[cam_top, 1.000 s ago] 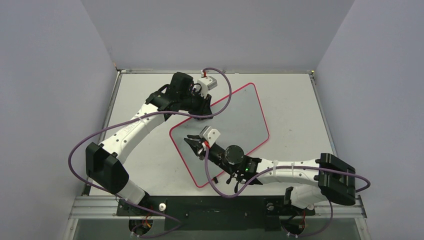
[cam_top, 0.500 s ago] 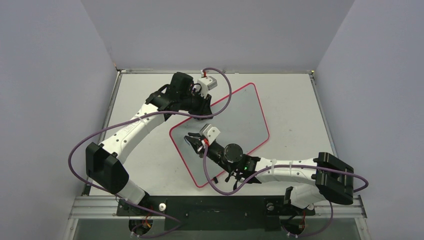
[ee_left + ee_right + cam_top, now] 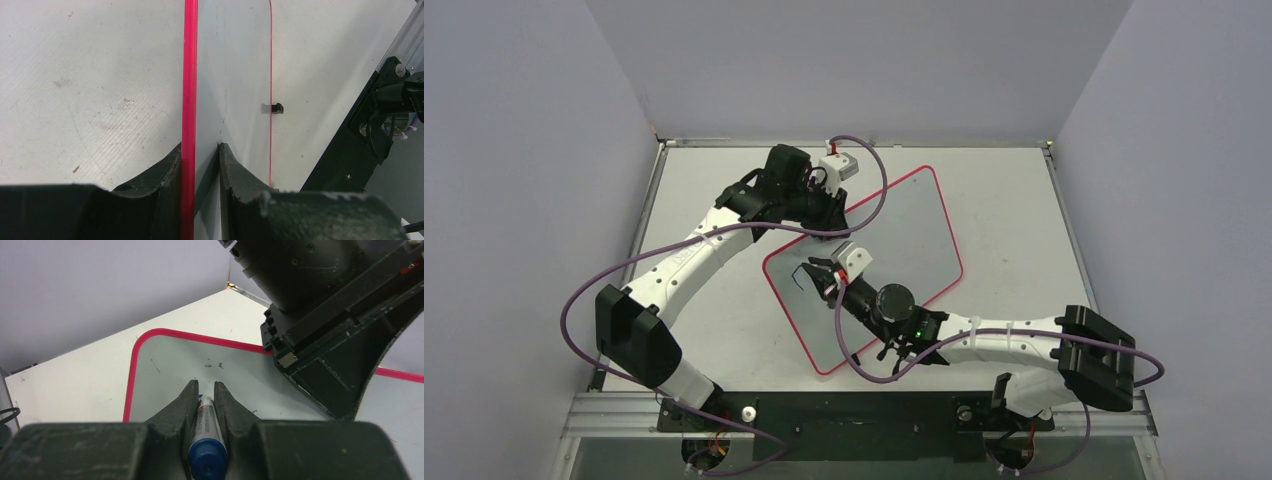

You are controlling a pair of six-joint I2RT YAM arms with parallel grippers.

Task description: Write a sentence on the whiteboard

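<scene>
The whiteboard (image 3: pixel 894 240) lies slanted on the table, white with a red-pink rim. My left gripper (image 3: pixel 829 214) is shut on its far left rim; the left wrist view shows the jaws (image 3: pixel 200 150) clamping the red edge (image 3: pixel 190 75). My right gripper (image 3: pixel 822 268) is shut on a blue-capped marker (image 3: pixel 207 437) and holds its tip down on the board (image 3: pixel 170 365) near the left corner. Of the sentence, only a short dark curved stroke (image 3: pixel 800 272) shows just left of the right gripper.
A small black clip (image 3: pixel 273 108) sits on the board's opposite edge. The left arm's wrist (image 3: pixel 325 335) looms close to the right of the marker. The purple cables loop over the board and table. The black base rail (image 3: pixel 854 412) runs along the near edge.
My right gripper has moved with the marker away from the near edge and slightly right across the board, leaving a short curved stroke behind it. The left arm has not moved.
</scene>
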